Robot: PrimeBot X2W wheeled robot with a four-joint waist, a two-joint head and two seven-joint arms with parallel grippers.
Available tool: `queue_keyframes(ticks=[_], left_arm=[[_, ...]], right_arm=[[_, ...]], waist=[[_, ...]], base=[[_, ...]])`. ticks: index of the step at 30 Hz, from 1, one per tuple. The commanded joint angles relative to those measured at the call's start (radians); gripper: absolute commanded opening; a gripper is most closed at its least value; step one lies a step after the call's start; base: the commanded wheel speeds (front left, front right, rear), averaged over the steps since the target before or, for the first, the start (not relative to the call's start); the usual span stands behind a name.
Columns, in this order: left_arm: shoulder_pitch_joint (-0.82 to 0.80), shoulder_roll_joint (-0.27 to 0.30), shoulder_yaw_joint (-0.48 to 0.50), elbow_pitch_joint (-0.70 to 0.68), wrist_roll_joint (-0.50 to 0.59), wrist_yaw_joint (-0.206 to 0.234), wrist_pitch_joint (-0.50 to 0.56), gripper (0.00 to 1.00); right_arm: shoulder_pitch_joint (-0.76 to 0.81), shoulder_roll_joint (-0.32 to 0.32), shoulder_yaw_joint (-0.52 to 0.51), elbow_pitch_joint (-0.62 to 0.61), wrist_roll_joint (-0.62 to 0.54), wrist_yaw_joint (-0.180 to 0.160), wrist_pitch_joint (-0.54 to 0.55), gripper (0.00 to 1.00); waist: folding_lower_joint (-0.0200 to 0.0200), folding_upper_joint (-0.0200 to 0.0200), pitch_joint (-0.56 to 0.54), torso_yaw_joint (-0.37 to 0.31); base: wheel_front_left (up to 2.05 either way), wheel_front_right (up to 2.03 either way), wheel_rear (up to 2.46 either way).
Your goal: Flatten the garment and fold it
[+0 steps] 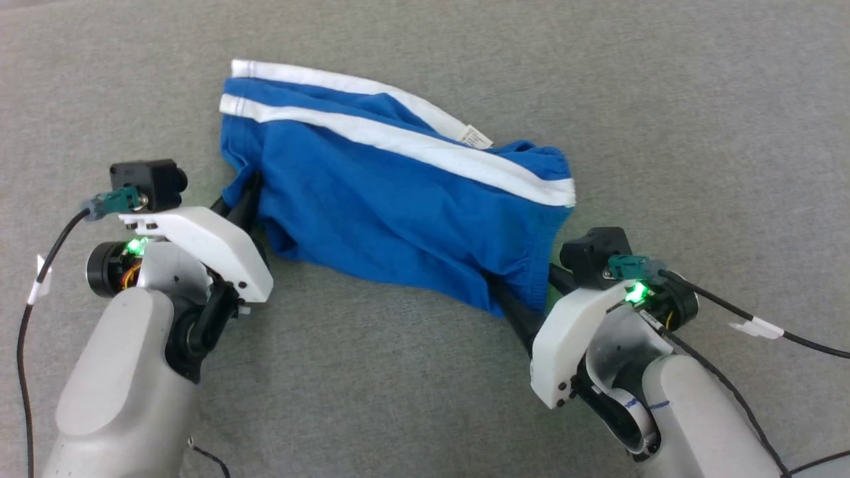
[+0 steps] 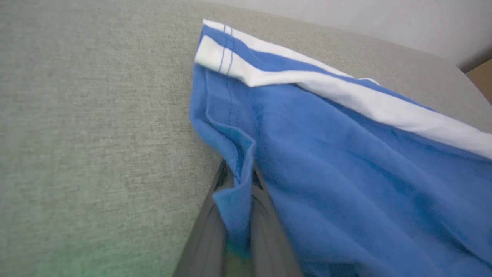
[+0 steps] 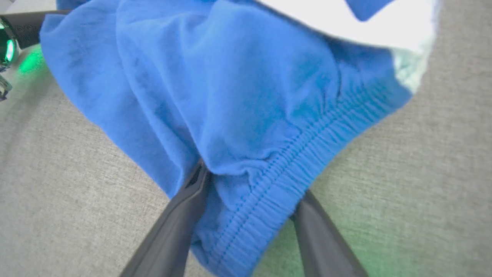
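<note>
The garment (image 1: 398, 206), bright blue shorts with white stripes and a small white label (image 1: 475, 137), lies rumpled on the grey cloth surface. My left gripper (image 1: 242, 199) is at its left edge. In the left wrist view that gripper (image 2: 238, 173) is shut on a narrow fold of the blue hem (image 2: 234, 207). My right gripper (image 1: 531, 292) is at the lower right corner. In the right wrist view its fingers (image 3: 173, 231) stand wide apart with the gathered elastic waistband (image 3: 269, 192) between them, so my right gripper (image 3: 251, 184) is open around the cloth.
The grey cloth surface (image 1: 398, 398) spreads on all sides of the shorts. Black cables (image 1: 730, 305) trail from both wrists. The left wrist view shows the surface's far edge (image 2: 384, 42) with a pale wall behind. A green light (image 3: 7, 46) glows at the right wrist view's left edge.
</note>
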State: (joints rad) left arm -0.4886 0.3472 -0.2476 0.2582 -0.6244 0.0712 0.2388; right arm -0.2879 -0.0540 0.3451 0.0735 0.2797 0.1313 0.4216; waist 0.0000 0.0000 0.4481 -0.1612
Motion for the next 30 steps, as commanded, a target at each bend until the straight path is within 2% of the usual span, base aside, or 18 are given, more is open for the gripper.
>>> queue_keyframes(ticks=[1,6,11,13,21,25,26,27,28,29,30], left_arm=[[0.022,0.008,0.003,0.034,0.0,0.007,0.006,0.0],[0.072,-0.004,0.014,0.011,0.0,0.026,-0.049,0.0],[0.165,-0.012,0.035,-0.046,-0.008,0.054,-0.099,0.0],[0.231,-0.016,0.032,-0.09,-0.003,0.075,-0.109,0.0],[0.361,-0.044,-0.01,-0.202,0.003,0.111,-0.1,0.0],[0.405,-0.061,-0.032,-0.248,-0.008,0.117,-0.084,0.0],[0.41,-0.066,-0.035,-0.255,-0.012,0.119,-0.082,0.0],[0.412,-0.07,-0.038,-0.258,-0.012,0.121,-0.084,0.0],[0.413,-0.075,-0.039,-0.261,-0.014,0.12,-0.089,0.29],[0.412,-0.082,-0.04,-0.26,-0.016,0.116,-0.099,0.78],[0.41,-0.088,-0.04,-0.257,-0.02,0.11,-0.112,1.0]], right_arm=[[0.006,0.004,0.014,0.018,-0.003,-0.001,0.013,0.0],[0.008,0.004,-0.01,-0.008,-0.018,-0.001,0.027,0.0],[0.025,0.003,-0.034,-0.052,-0.084,-0.001,0.074,0.0],[0.04,-0.022,-0.066,-0.083,-0.107,-0.001,0.109,0.0],[0.082,-0.077,-0.138,-0.149,-0.104,-0.001,0.195,0.0],[0.091,-0.094,-0.167,-0.143,-0.074,-0.001,0.241,0.0],[0.091,-0.097,-0.174,-0.137,-0.069,-0.001,0.247,0.04],[0.091,-0.098,-0.179,-0.131,-0.063,-0.001,0.247,0.51],[0.09,-0.098,-0.183,-0.125,-0.059,-0.001,0.243,1.0],[0.091,-0.097,-0.188,-0.117,-0.056,-0.001,0.238,1.0],[0.094,-0.091,-0.192,-0.11,-0.049,-0.001,0.232,1.0]], waist=[[0.0,0.0,-0.002,0.005],[0.0,0.0,-0.037,0.024],[0.0,0.0,-0.09,0.052],[0.0,0.0,-0.119,0.075],[0.0,0.0,-0.145,0.126],[0.0,0.0,-0.135,0.149],[0.0,0.0,-0.132,0.156],[0.0,0.0,-0.13,0.161],[0.0,0.0,-0.129,0.166],[0.0,0.0,-0.13,0.171],[0.0,0.0,-0.133,0.174]], base=[[0.0,0.0,0.0],[0.0,0.0,0.0],[0.0,0.0,0.0],[0.0,0.0,0.0],[0.0,0.0,0.0],[0.0,0.0,0.0],[0.0,0.0,0.0],[0.0,0.0,0.0],[0.0,0.0,0.0],[0.0,0.0,0.0],[0.0,0.0,0.0]])
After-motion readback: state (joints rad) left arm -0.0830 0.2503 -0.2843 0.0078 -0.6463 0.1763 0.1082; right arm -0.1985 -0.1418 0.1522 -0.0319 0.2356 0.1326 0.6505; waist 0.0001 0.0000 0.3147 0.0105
